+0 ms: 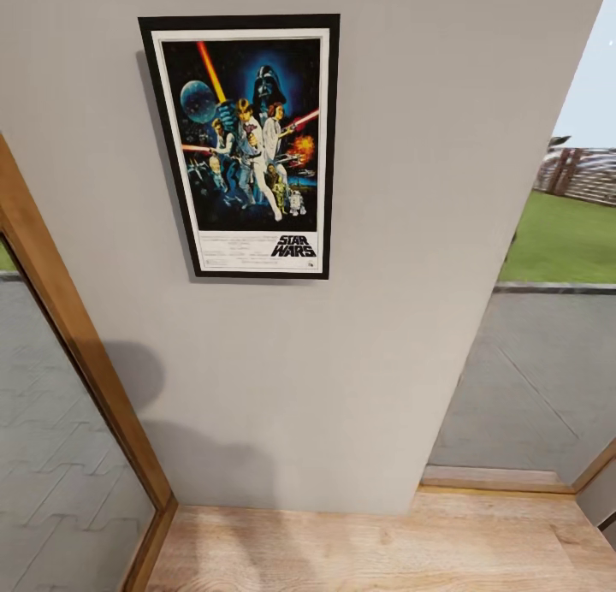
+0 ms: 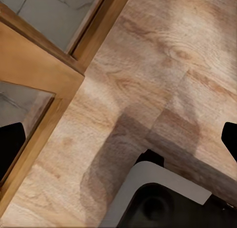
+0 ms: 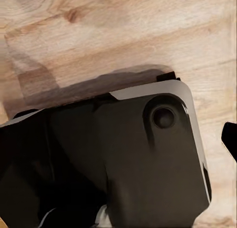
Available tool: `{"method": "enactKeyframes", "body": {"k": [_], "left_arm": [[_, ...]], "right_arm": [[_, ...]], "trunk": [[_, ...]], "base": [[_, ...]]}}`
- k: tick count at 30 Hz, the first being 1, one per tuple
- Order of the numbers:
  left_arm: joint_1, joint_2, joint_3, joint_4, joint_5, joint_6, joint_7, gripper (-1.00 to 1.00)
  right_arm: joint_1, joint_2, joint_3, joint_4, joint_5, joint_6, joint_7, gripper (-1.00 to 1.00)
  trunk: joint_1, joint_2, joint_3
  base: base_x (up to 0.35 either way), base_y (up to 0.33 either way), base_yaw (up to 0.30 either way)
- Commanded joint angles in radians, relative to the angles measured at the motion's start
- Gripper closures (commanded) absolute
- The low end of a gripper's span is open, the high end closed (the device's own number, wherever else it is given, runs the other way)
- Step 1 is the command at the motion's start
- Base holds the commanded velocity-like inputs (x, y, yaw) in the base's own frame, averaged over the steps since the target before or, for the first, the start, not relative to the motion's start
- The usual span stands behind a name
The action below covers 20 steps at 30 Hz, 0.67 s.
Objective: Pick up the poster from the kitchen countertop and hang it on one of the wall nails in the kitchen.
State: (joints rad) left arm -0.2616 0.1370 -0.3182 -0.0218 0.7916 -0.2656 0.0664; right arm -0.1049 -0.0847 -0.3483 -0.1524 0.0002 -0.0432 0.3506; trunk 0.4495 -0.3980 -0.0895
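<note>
Head view: poster [image 1: 244, 145] flat and upright on grey wall [image 1: 385, 233], high above wood floor [image 1: 385, 545], wooden frame [image 1: 73, 327] to its left, lawn [image 1: 560, 237] past wall's right edge. Left wrist view: left gripper [image 2: 118, 139] with dark fingertips [image 2: 11, 146] at opposite picture edges, spread wide with nothing between, over wood floor beside robot base [image 2: 168, 201]. Right wrist view: one fingertip [image 3: 230, 136] of right gripper at edge only, state cannot be told, above base.
</note>
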Motion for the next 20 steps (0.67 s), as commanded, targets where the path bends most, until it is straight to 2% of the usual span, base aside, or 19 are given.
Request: {"method": "enactKeyframes", "body": {"k": [1,8,20], "left_arm": [[0.000,0.000,-0.009,-0.001,0.003,-0.001,0.006,-1.00],[0.002,0.000,-0.009,-0.001,0.003,-0.002,0.007,-1.00],[0.002,0.000,-0.009,-0.001,0.003,-0.003,0.006,-1.00]], "right_arm": [[-0.001,0.000,-0.004,0.002,0.000,-0.003,-0.006,-1.00],[-0.001,0.003,-0.005,0.006,-0.003,-0.003,-0.063,-1.00],[-0.001,0.003,-0.005,0.007,-0.003,-0.003,-0.073,-1.00]], "trunk": [[0.001,-0.002,-0.002],[0.001,-0.002,-0.002],[0.001,-0.002,-0.002]], "base": [[0.000,0.000,0.000],[0.000,0.000,0.000],[0.000,0.000,0.000]]}}
